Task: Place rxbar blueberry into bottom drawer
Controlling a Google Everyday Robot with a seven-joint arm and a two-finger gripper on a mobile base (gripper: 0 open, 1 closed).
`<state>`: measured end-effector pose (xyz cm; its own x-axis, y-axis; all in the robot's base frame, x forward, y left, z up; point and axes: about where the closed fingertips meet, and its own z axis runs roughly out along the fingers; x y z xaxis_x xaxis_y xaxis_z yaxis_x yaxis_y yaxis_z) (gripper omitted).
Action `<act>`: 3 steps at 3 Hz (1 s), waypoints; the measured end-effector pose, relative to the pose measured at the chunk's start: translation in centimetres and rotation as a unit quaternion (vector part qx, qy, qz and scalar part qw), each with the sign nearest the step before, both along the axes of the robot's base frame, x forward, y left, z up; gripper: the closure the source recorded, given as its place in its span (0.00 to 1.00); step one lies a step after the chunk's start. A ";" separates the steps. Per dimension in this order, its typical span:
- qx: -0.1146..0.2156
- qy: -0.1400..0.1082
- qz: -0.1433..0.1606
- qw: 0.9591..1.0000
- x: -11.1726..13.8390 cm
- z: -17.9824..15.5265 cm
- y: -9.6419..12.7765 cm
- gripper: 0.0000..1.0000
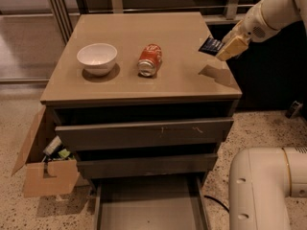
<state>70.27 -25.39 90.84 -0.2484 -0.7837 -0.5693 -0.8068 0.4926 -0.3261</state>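
The rxbar blueberry point(210, 45), a small dark navy bar with white lettering, is held in my gripper point(221, 47) above the right edge of the cabinet top. The gripper is shut on it, with its tan fingers point(229, 47) around the bar's right end. The bar's shadow falls on the counter just below. The bottom drawer point(148, 206) is pulled out at the foot of the cabinet, showing a plain grey floor with nothing in it.
A white bowl point(97, 58) and an orange-red can point(149, 60) on its side lie on the cabinet top point(144, 37). Two upper drawers point(144, 133) stick out slightly. A cardboard box point(45, 169) stands at the left. A white part of my arm is at lower right.
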 end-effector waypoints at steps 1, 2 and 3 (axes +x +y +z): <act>0.020 -0.003 0.016 1.000 -1.4 1.3 0.3 1.00; 0.031 -0.020 0.034 0.999 -4.8 4.7 0.3 1.00; 0.038 -0.055 0.060 0.996 -9.3 8.9 1.2 1.00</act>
